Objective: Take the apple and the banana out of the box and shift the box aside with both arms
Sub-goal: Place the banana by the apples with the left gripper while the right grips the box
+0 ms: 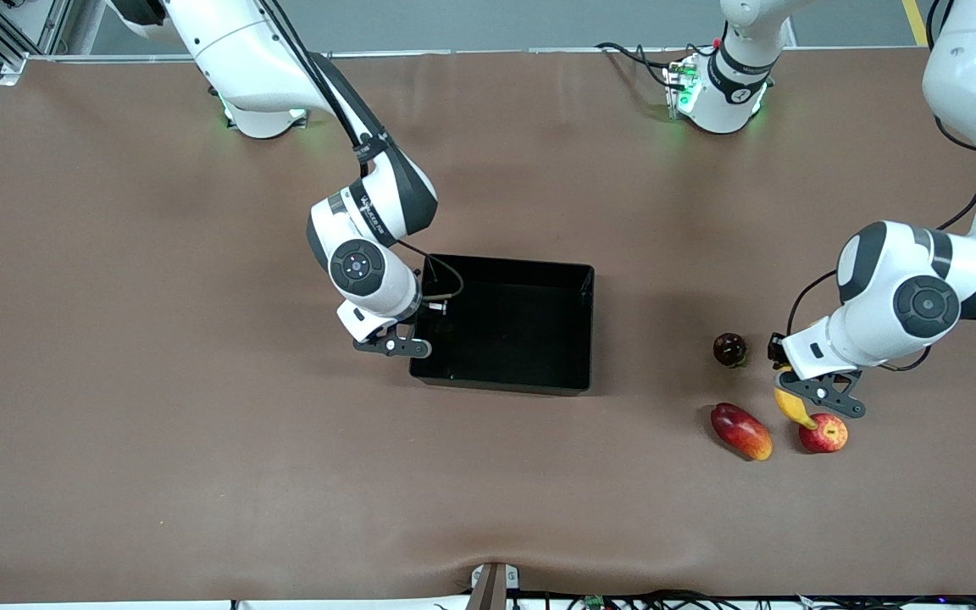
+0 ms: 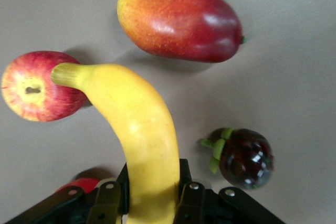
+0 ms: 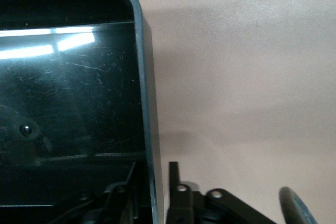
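Left gripper (image 2: 149,203) clamps banana (image 2: 142,135); right gripper (image 3: 157,192) apparently pinches box (image 3: 148,129) wall

— How many fruits? 
— Five: one banana (image 1: 793,407), one apple (image 1: 824,434), one mango (image 1: 740,430), one dark purple fruit (image 1: 729,349), one partly hidden red one. 
— Boxes? 
— One box (image 1: 505,385). Two arms, two grippers.
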You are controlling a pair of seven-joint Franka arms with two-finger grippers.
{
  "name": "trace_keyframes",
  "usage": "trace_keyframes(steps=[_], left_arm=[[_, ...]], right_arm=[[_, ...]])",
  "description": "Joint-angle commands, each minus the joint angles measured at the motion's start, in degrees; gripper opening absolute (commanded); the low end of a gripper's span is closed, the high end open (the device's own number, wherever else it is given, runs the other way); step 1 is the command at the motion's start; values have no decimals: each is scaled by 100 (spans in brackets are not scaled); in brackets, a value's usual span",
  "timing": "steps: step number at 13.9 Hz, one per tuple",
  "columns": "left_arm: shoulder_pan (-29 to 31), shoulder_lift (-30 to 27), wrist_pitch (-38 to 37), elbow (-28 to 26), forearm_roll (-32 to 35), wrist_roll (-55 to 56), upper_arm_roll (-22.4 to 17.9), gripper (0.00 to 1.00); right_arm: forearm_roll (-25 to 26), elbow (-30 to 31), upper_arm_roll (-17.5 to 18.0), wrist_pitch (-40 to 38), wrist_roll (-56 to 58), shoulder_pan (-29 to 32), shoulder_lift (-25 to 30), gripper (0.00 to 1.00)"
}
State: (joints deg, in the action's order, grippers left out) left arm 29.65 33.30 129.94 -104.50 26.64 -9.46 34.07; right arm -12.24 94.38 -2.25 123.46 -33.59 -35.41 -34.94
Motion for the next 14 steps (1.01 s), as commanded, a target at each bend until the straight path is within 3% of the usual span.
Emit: trace_keyframes(steps=[1,11,12,14], left_arm=[[321,167,602,-334,271,-65,73,0],[559,626,1324,-589,307,-91,73,0],[559,617,1324,-589,307,-109,73,8],[568,591,1324,-589,307,-354,73,100]], right_arm=[[116,72,-3,-32,-157,34,75,0],[55,-51,23,-857,367,788,593,0],[46,-43,23,-1024,588,964,699,0],[46,-43,23,-1323,940,1359,909,0]])
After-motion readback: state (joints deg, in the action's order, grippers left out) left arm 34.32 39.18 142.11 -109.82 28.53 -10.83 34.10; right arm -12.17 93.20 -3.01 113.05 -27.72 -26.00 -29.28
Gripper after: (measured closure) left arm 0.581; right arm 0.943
